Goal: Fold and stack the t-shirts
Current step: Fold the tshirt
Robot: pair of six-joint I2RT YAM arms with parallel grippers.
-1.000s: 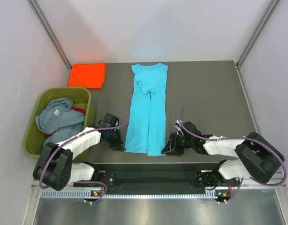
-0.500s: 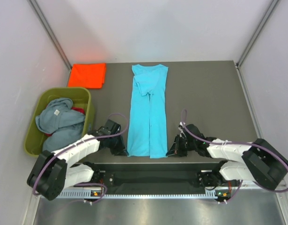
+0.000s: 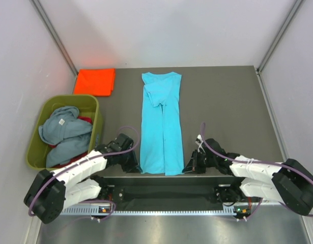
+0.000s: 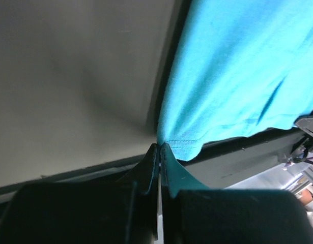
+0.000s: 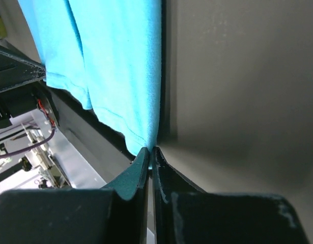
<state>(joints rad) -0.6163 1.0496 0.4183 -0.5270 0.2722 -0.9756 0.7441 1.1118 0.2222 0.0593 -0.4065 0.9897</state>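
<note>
A turquoise t-shirt lies folded into a long narrow strip down the middle of the table, collar end far, hem at the near edge. My left gripper is shut on the hem's left corner. My right gripper is shut on the hem's right corner. A folded orange-red t-shirt lies flat at the far left. A grey-blue t-shirt is crumpled in the olive-green tub, with a bit of red t-shirt showing beside it.
The tub stands at the left edge of the table, close to my left arm. Grey walls rise on both sides and behind. A black rail with the arm bases runs along the near edge.
Both grippers have closed on the hem corners and moved toward the near edge. The turquoise shirt has slid slightly nearer and lies straighter.
</note>
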